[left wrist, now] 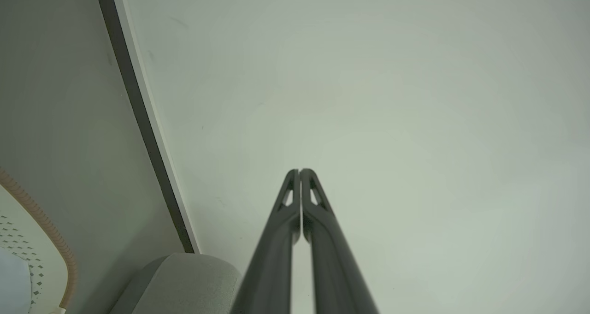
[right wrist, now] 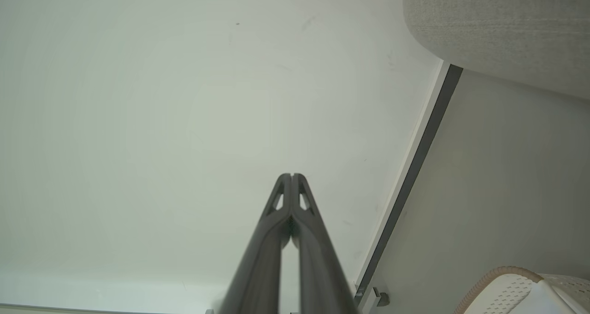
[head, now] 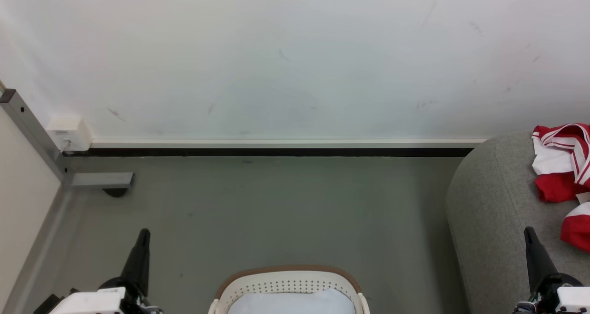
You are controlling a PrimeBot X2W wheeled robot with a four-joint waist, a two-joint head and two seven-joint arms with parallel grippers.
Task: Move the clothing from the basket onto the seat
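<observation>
Both arms are parked low in the head view: the left end effector (head: 144, 233) at about 7 o'clock, the right end effector (head: 529, 231) at about 5 o'clock. The wrist views show each pair of fingers pressed together tip to tip, with nothing between them.

The clothing (head: 560, 166) lies on the seat (head: 488, 203) at 3 o'clock, well apart from the basket (head: 286, 270), which sits on the floor (head: 276, 203) at 6 o'clock. Only the basket's far rim is in frame, and inside it I see just the pale lining cloth (head: 290, 302) and no red fabric. I judge the job to be close to finished, or finished.

The step in hand is therefore a check. I would tip the head down until the whole basket interior is in frame before moving either arm. If a garment turns up, I would spread the fingers of the nearer end effector and pinch red fabric only, since the lining would come up with a careless grab. Then I would lift clear of the brown rim and swing toward 3 o'clock, dropping it beside the others rather than on the seat's rounded edge.

The red heap is bunched into two clumps — one with striped trim uppermost, one cut off by the frame. Its long axis runs roughly 12 to 6 o'clock. I can't make out which end is collar or hem.
</observation>
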